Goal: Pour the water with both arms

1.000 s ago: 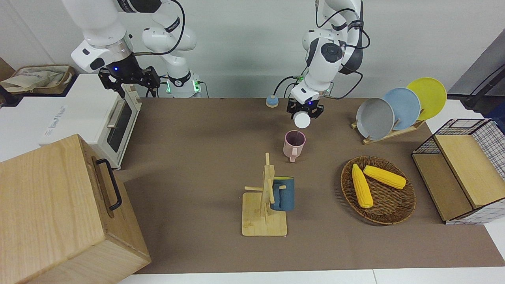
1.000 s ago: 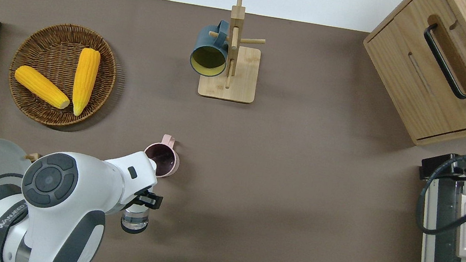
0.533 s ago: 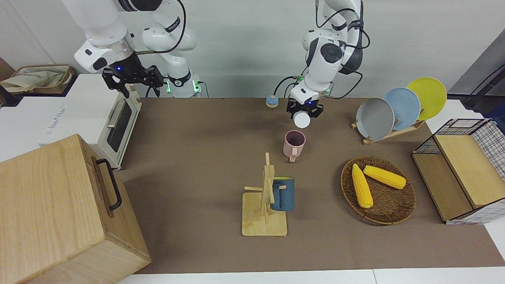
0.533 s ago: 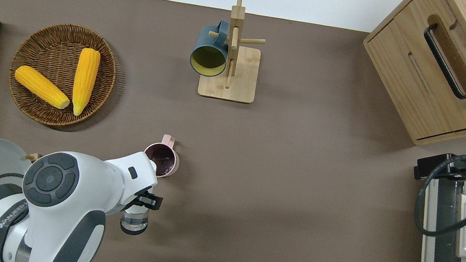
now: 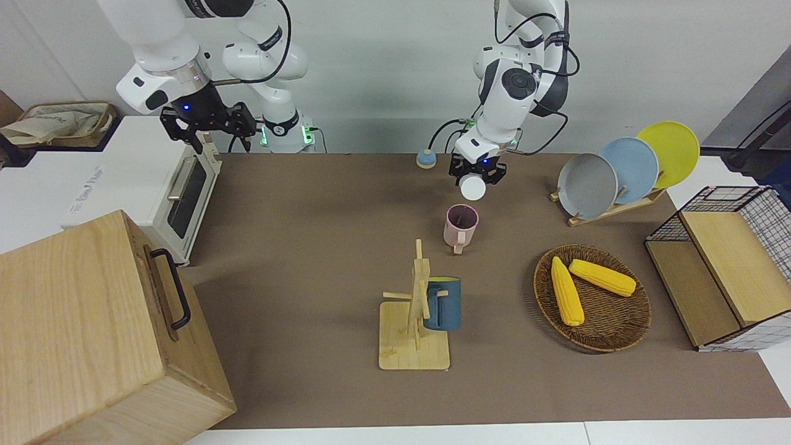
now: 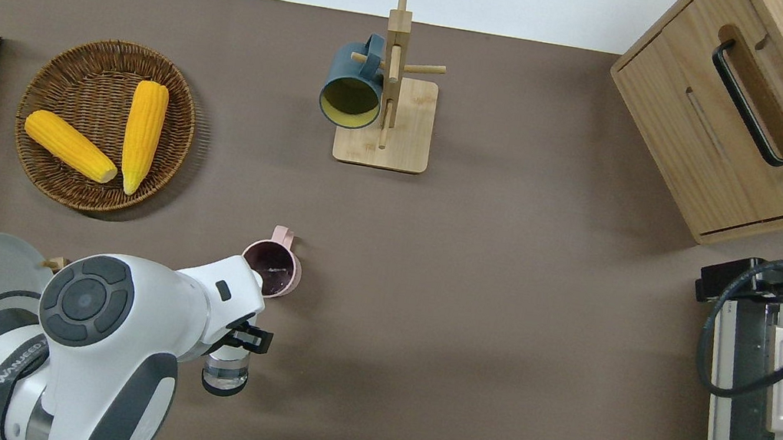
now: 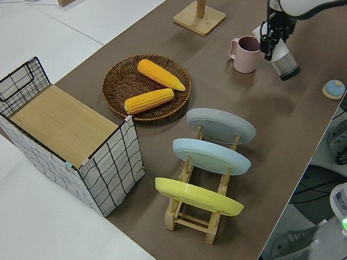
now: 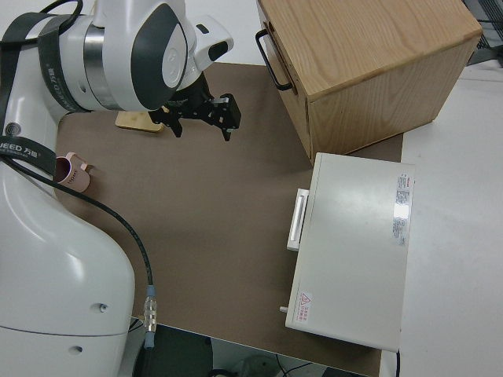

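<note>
Left gripper point(image 6: 233, 352) is closed around a white bottle point(image 6: 226, 374) with a clear section and a black end, tilted, its white end turned toward the pink mug point(image 6: 273, 267). That mug stands upright on the brown table point(image 6: 503, 306), just beside the bottle and farther from the robots. Right gripper point(image 5: 209, 127) is parked with its fingers spread.

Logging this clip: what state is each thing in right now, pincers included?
Left pincer: shut on the bottle.
Bottle: held tilted.
Blue cap: on the table.
Pink mug: upright.
Blue mug: hung on the rack.
Toaster oven: door closed.
Right pincer: open, empty.
</note>
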Robot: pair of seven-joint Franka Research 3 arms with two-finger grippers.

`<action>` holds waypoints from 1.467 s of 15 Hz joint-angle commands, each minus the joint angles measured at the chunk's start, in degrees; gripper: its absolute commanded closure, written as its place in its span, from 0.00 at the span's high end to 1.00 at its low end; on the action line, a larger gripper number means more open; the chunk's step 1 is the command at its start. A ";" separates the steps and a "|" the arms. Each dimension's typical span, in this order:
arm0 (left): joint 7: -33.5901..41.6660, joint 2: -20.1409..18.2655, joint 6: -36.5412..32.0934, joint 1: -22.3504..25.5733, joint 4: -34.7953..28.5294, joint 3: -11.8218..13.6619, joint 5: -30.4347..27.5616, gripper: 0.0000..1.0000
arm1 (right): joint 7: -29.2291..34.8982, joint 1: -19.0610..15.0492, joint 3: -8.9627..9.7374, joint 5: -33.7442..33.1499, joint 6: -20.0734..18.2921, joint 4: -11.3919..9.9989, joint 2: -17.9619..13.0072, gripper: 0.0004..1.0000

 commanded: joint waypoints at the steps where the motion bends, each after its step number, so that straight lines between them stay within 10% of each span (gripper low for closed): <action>1: -1.33 -0.20 -2.64 -0.02 1.98 0.08 1.44 0.00 | -1.37 -0.35 0.00 1.03 0.13 -0.24 -0.61 0.99; 22: -2.47 -0.12 -8.88 0.25 5.93 0.43 2.58 0.00 | -1.37 -0.35 0.00 1.03 0.13 -0.24 -0.61 0.99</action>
